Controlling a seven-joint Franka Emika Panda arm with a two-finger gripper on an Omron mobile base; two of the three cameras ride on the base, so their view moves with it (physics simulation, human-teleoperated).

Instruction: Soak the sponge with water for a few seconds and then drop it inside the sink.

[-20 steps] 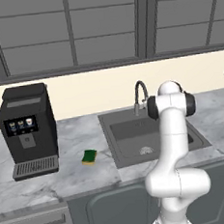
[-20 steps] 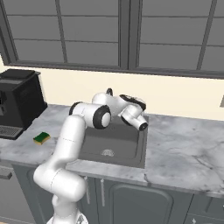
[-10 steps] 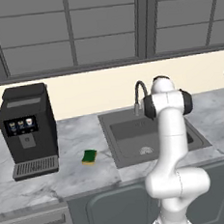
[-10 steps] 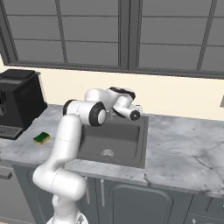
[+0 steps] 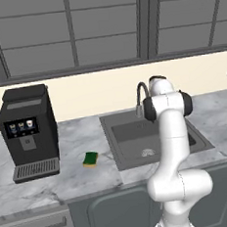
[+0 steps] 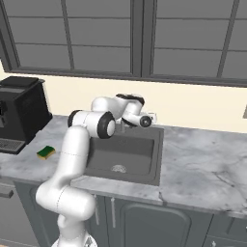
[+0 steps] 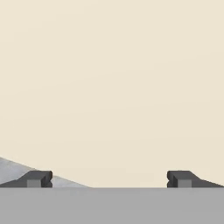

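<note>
1. Two dark fingertips stand wide apart at the bottom of the hand view, so the gripper [image 7: 109, 179] is open, with nothing between the tips.
2. Beyond the tips lies a plain cream wall [image 7: 113, 78], with a sliver of marbled grey counter [image 7: 17, 168] at the lower left.
3. From the right base view, the hand [image 6: 140, 118] sits at the back of the sink [image 6: 144, 171], close to the wall and above the basin's rear edge.
4. From the left base view, the white arm [image 5: 175, 144] rises in front of the sink [image 5: 122, 154] and hides much of the basin; the curved grey faucet [image 5: 141, 95] shows just to the left of the arm's upper joint.
5. The sponge [image 5: 90, 159] lies flat on the marble counter, green side up, between the coffee machine [image 5: 28, 131] and the sink's left rim, apart from both and well away from the gripper.
6. In the right base view the sponge [image 6: 46, 152] lies left of the arm's lower link, near the counter's front edge.
7. The round drain [image 6: 118, 168] sits bare on the basin floor.
</note>
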